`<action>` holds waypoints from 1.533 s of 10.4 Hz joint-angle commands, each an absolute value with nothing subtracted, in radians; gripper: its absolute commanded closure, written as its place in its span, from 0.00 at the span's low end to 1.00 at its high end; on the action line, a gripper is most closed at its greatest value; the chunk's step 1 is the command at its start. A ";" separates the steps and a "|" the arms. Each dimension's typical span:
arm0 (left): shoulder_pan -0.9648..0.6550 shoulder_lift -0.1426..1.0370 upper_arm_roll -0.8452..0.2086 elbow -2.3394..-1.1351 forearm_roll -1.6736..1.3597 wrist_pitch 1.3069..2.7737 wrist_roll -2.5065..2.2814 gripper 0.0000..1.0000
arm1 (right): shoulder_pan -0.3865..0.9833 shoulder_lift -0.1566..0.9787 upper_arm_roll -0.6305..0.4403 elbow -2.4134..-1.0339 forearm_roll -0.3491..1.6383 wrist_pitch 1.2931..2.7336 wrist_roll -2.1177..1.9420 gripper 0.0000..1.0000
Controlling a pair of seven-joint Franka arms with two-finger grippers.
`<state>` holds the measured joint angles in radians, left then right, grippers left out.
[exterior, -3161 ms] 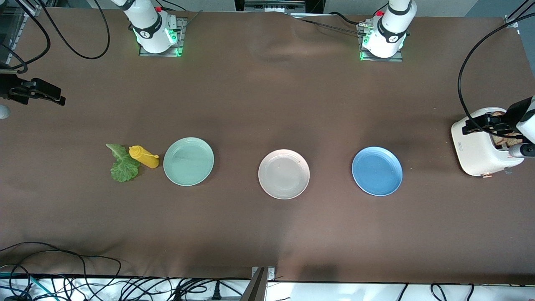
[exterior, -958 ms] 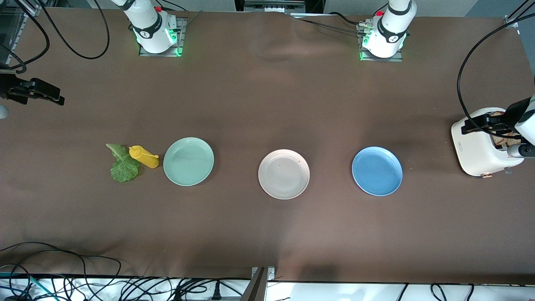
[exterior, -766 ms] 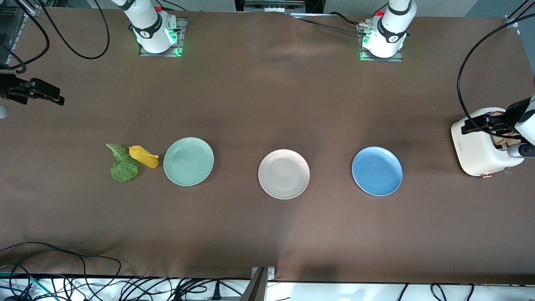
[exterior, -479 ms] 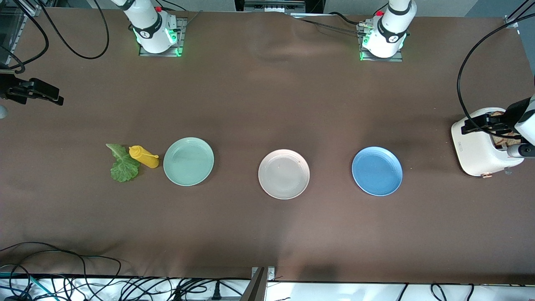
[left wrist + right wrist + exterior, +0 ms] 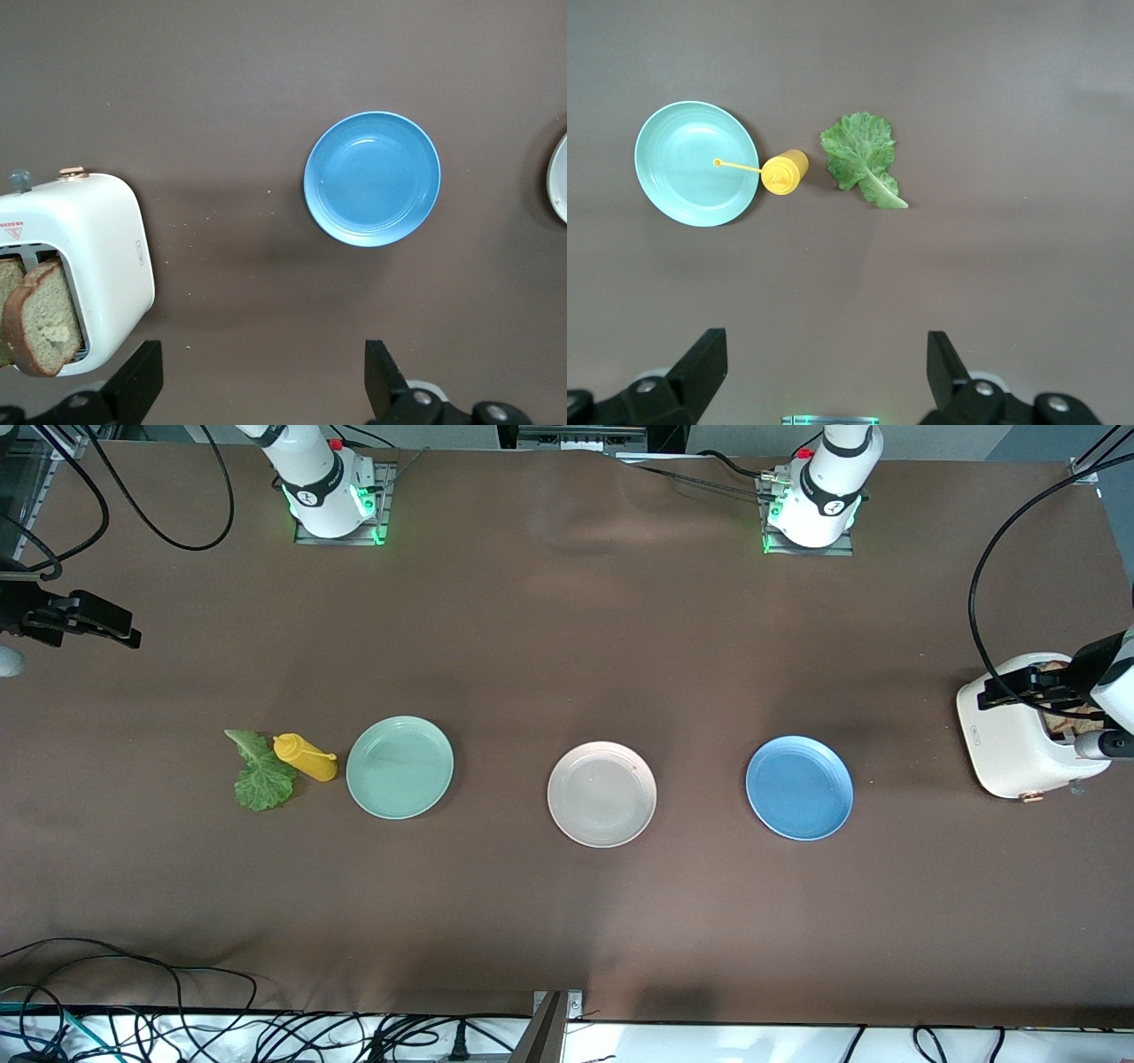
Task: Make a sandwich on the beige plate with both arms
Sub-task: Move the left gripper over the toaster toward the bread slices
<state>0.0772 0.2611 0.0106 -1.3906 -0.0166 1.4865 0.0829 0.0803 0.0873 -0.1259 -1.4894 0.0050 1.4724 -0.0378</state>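
The beige plate lies bare mid-table between two other plates; its rim just shows in the left wrist view. Brown bread slices stand in the slots of a white toaster at the left arm's end of the table. A green lettuce leaf lies flat toward the right arm's end. My left gripper hangs open over the toaster's edge, holding nothing. My right gripper hovers open and empty over bare table at the right arm's end.
A blue plate lies between the beige plate and the toaster. A mint-green plate sits toward the right arm's end, with a yellow squeeze bottle lying beside the lettuce. Cables hang along the table's near edge.
Both grippers and everything on the table have stayed in place.
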 commanded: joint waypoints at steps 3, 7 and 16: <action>0.083 0.256 0.009 -1.396 -0.018 1.480 0.103 0.00 | 0.080 0.086 -0.127 -1.471 0.020 1.453 -0.041 0.00; 0.129 0.255 0.009 -1.387 -0.018 1.480 0.104 0.00 | 0.080 0.086 -0.126 -1.471 0.020 1.453 -0.041 0.00; 0.241 0.325 0.096 -1.382 0.130 1.488 0.308 0.00 | 0.078 0.086 -0.126 -1.471 0.020 1.453 -0.040 0.00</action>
<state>0.2461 0.2943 0.0663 -1.3908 0.0999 1.4874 0.2619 0.0808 0.0873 -0.1261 -1.4894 0.0051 1.4723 -0.0379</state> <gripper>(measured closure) 0.000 0.000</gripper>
